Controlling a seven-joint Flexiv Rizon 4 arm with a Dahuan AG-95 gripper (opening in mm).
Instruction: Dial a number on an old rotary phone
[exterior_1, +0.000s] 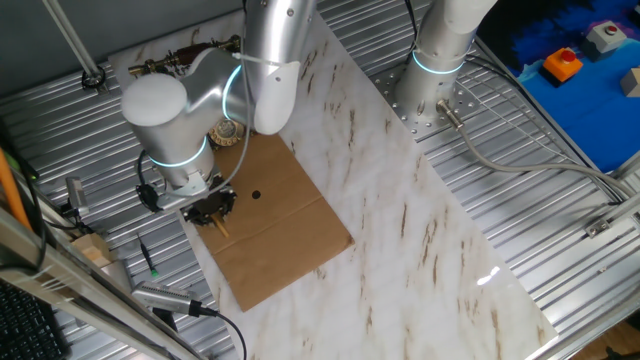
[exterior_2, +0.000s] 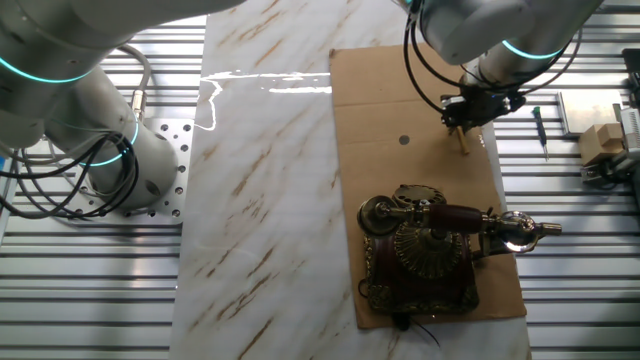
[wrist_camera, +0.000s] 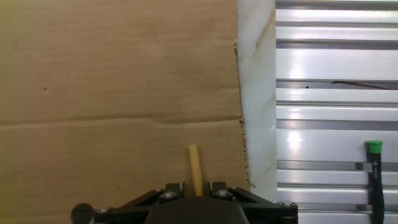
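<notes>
Other fixed view; old rotary phone (exterior_2: 425, 252) well apart from jaws; stick (exterior_2: 461, 139) gripped

pale marbled surface (exterior_1: 420, 210) under a brown cardboard sheet (exterior_1: 280, 215), ringed by ribbed metal decking (exterior_1: 560, 230); blue mat (exterior_1: 590, 100) beyond the decking; glare streaks on the marble.

A brown cardboard sheet (exterior_1: 275, 225) is lying flat on the marble-patterned bench (exterior_1: 420, 240), with a small dark dot (exterior_1: 256, 195) showing on it. A thin tan wooden stick (wrist_camera: 196, 169) is pointing over the sheet. A green-handled tool (wrist_camera: 373, 168) is lying on the ribbed metal surface (wrist_camera: 336, 93) beside the bench.
</notes>
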